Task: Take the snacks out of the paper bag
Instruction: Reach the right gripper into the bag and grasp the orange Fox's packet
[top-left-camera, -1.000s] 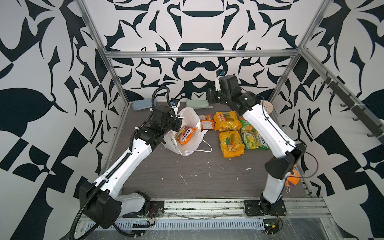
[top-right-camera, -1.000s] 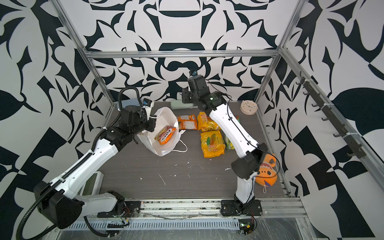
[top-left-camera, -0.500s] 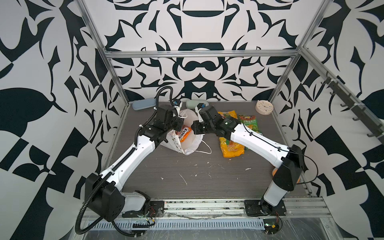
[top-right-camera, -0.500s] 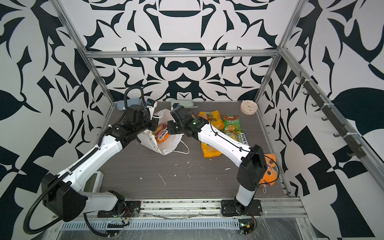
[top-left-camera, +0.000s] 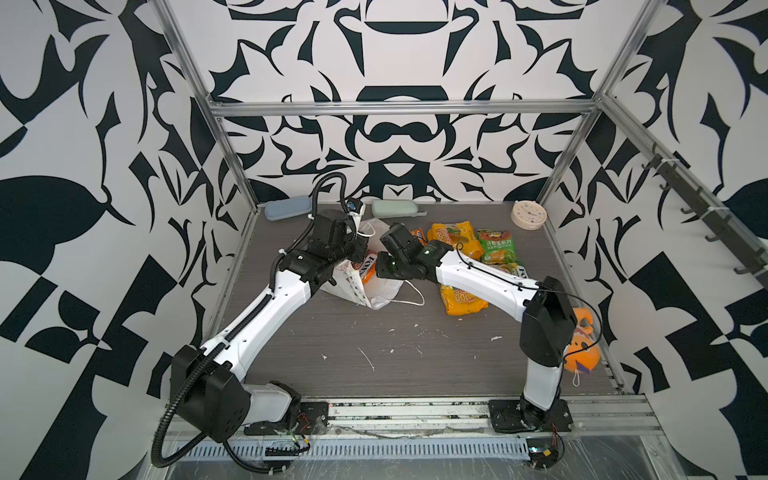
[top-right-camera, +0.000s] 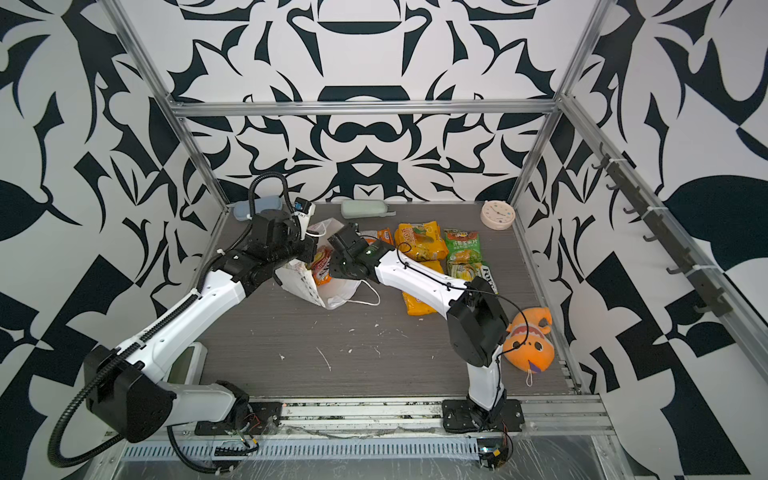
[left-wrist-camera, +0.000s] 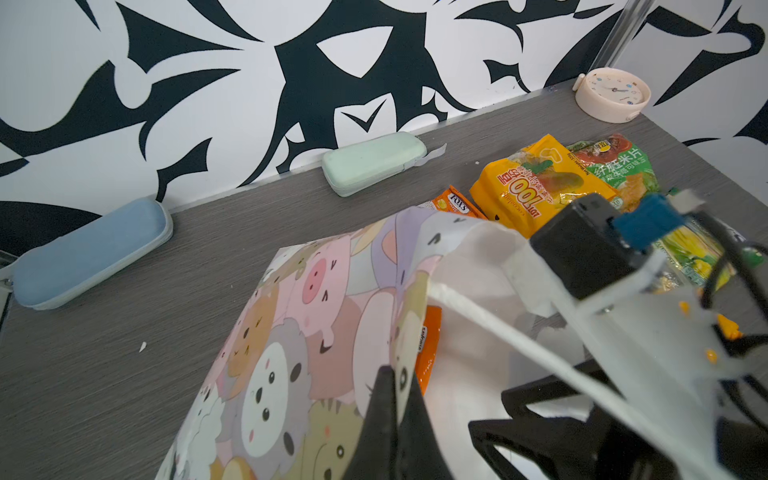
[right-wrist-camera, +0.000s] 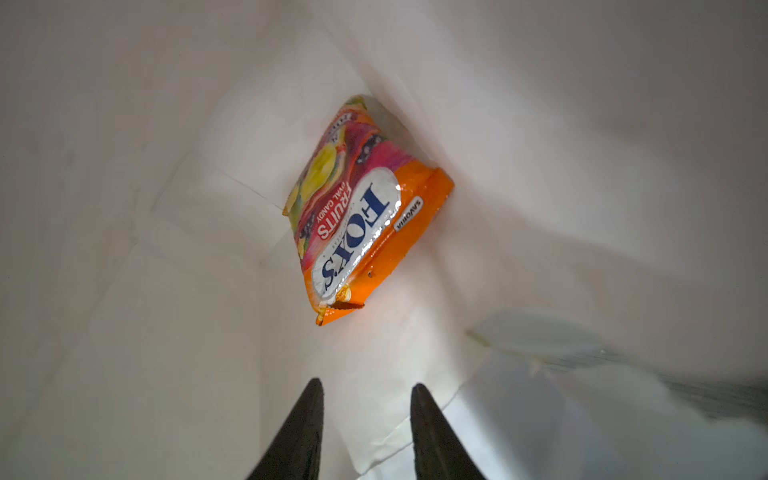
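Orange packet (right-wrist-camera: 357, 208) in paper bag (left-wrist-camera: 291, 332), L fingers (left-wrist-camera: 380, 419) clamped on bag rim, R fingers (right-wrist-camera: 305, 428) apart

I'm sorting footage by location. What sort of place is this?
Probably a robot test cell: silver aluminium frame holding black-and-white patterned wall panels, two white robot arms bolted to a metal rail beside a grey wood-grain tabletop.

I note the paper bag (left-wrist-camera: 291, 332) is matt printed paper, white inside. The orange packet (right-wrist-camera: 357, 208) looks glossy crinkled plastic; the desk (top-left-camera: 374, 340), matt grey woodgrain.
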